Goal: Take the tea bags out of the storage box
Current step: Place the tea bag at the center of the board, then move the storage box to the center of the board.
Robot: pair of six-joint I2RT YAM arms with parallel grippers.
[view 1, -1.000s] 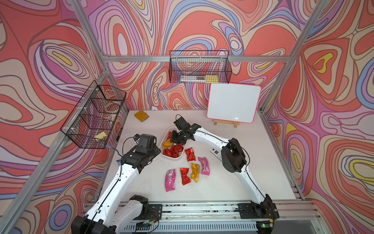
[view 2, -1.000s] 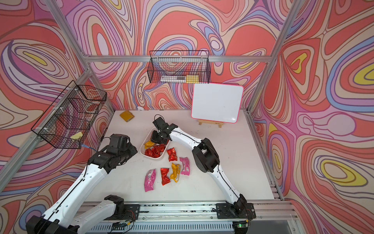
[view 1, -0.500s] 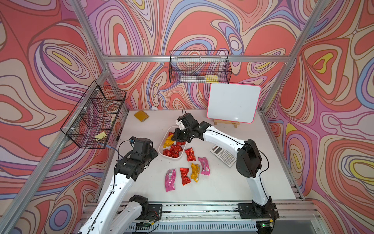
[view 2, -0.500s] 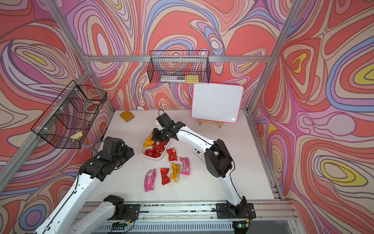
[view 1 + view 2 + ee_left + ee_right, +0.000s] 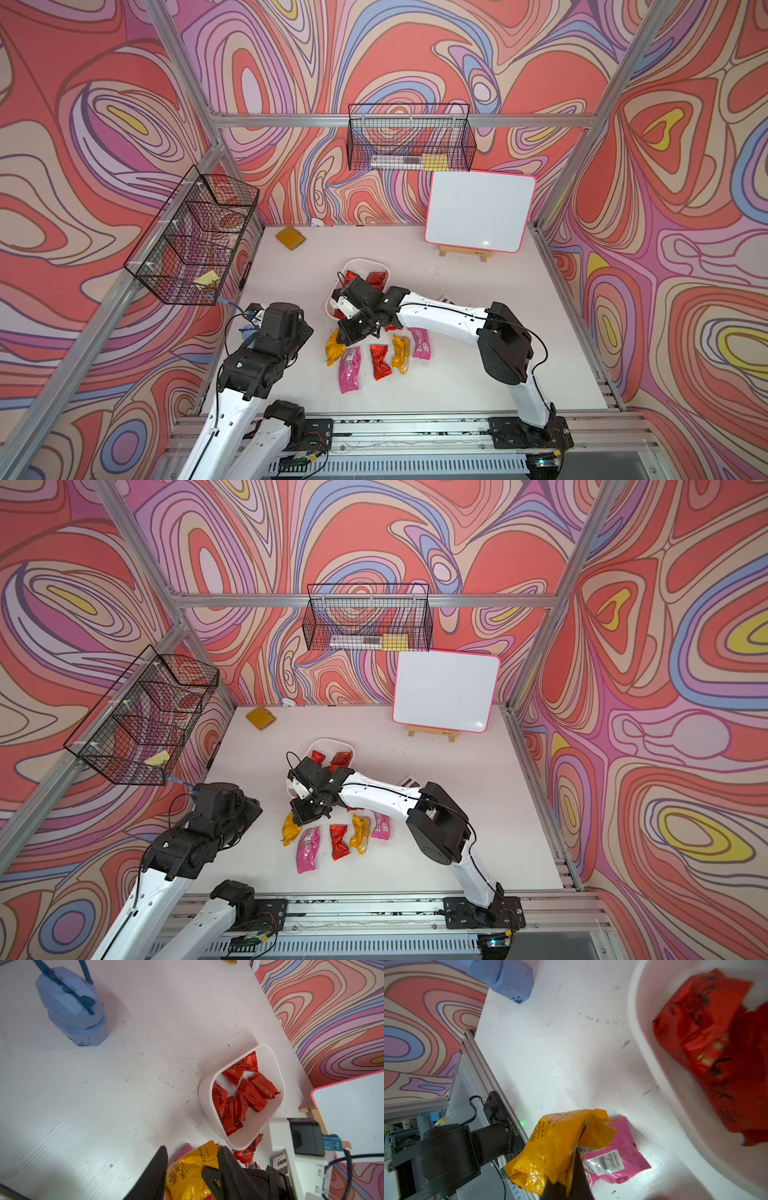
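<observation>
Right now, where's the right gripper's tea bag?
In both top views the tea bag is in front of the storage box, left of the nearest pink sachet.

The crinkly orange-yellow foil sachet (image 5: 550, 1147) shines glossy, and so do the creased red foil sachets (image 5: 249, 1095) lying in the smooth, matt white plastic tub (image 5: 204, 1097). The white tabletop (image 5: 104, 1084) looks matt, faintly grained and scuffed. At the left of a top view, the black wire mesh basket (image 5: 191, 237) is thin metal. The pink-rimmed whiteboard (image 5: 478, 212) is glossy, standing on a pale wooden easel (image 5: 465, 252).
</observation>
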